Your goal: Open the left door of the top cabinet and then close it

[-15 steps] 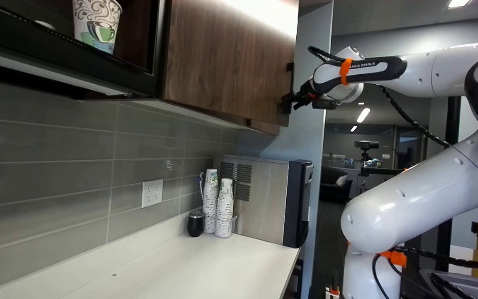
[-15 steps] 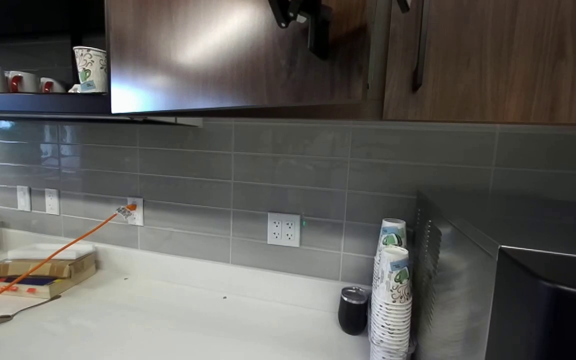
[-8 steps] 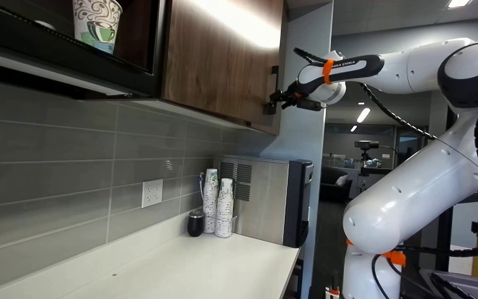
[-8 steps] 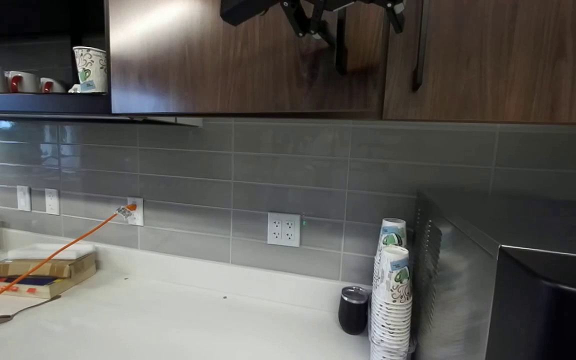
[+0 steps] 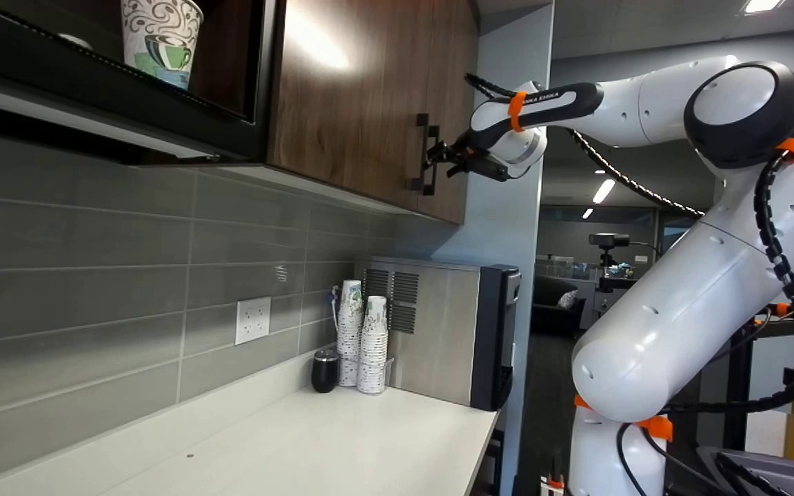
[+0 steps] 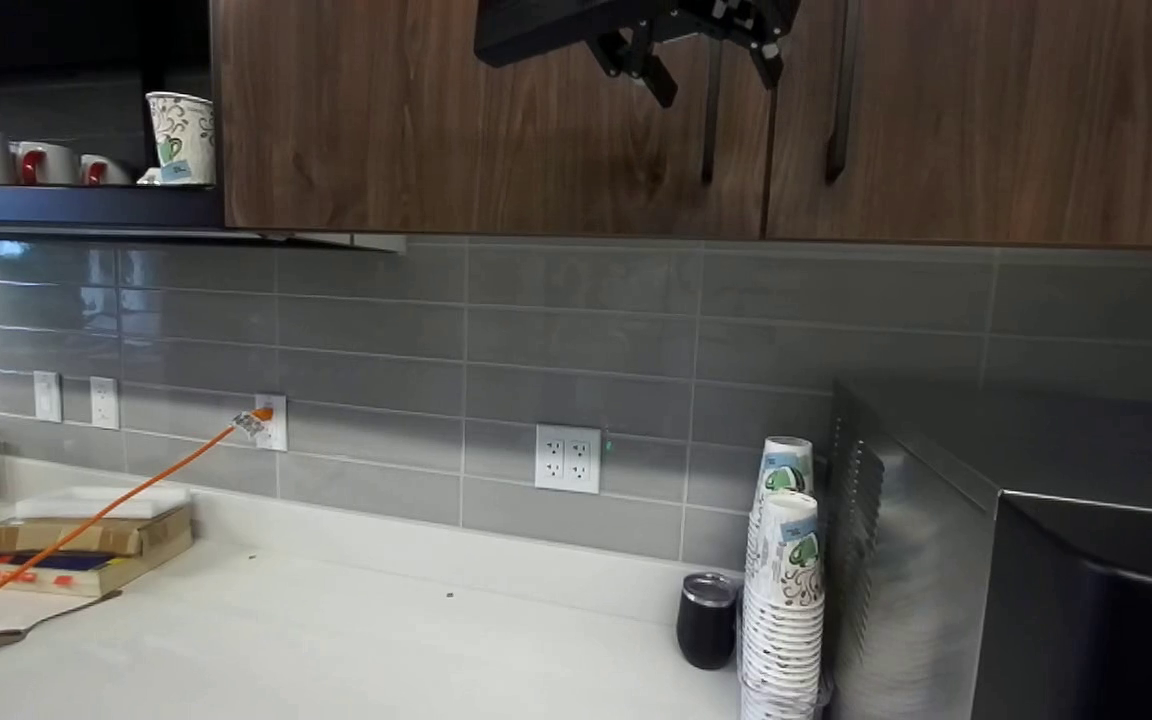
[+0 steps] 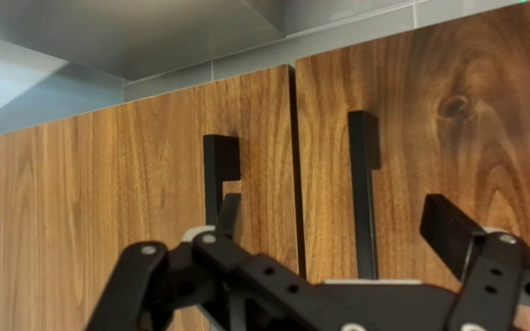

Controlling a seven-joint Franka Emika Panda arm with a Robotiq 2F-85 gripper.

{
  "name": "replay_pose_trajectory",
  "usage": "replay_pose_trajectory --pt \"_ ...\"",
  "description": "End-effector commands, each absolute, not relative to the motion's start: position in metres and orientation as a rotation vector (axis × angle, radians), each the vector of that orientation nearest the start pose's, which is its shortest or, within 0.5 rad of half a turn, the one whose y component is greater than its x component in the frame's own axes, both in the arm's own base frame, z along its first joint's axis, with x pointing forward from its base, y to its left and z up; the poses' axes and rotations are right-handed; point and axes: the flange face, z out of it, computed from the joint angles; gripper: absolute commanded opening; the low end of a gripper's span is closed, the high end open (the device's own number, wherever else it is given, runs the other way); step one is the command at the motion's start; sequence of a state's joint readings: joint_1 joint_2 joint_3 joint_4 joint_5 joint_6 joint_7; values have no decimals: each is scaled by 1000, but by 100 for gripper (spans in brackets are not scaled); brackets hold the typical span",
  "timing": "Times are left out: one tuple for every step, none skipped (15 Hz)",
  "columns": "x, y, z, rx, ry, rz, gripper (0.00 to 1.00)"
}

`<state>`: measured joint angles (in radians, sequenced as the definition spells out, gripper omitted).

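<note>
The top cabinet is dark brown wood grain. Its left door shows in both exterior views and lies flush with the right door, closed or nearly so. In the wrist view, the left door is on the right side, with a narrow dark gap between the doors. Its black bar handle also shows in an exterior view. My gripper is open and empty in front of the doors. It shows in both exterior views. The left door's handle appears between its fingers, apparently untouched.
The right door's handle is close beside one finger. A black open shelf with mugs and a paper cup adjoins the cabinet. Below, the white counter bears cup stacks, a black tumbler and a steel machine.
The left door has swung from partly open to flush with the right door. My gripper has moved in with it toward the cabinet, and the arm has shifted left in an exterior view.
</note>
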<state>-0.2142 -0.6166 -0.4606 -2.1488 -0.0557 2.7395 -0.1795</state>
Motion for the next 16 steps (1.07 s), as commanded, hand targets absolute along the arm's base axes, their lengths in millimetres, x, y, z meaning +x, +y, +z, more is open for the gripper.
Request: replay_pose_trajectory --pt "289 -326 754 -2755 850 -1718 100" --pt "285 -324 753 -2768 855 -1675 100" --pt "282 -323 752 -2785 865 -1641 100" --pt "276 -321 751 -2800 870 -1616 100" --pt "271 -320 751 -2814 876 -1601 100" --pt "267 -318 750 -2827 876 -1586 100" --pt "262 -316 748 -2847 872 -1565 100" --pt "258 -313 745 -2864 870 -1556 100" --pt "254 -310 745 -2880 867 -1543 100" --pt "250 -307 744 -2893 859 -1537 100" --pt "247 -303 742 -2907 851 -1533 100" --pt "244 -299 742 -2919 843 -1535 100" --pt "242 -296 741 -2929 835 -1535 100" --pt "240 -293 740 -2940 829 -1533 100" --pt "238 -290 739 -2946 821 -1534 100" --pt "237 -288 737 -2953 816 -1535 100"
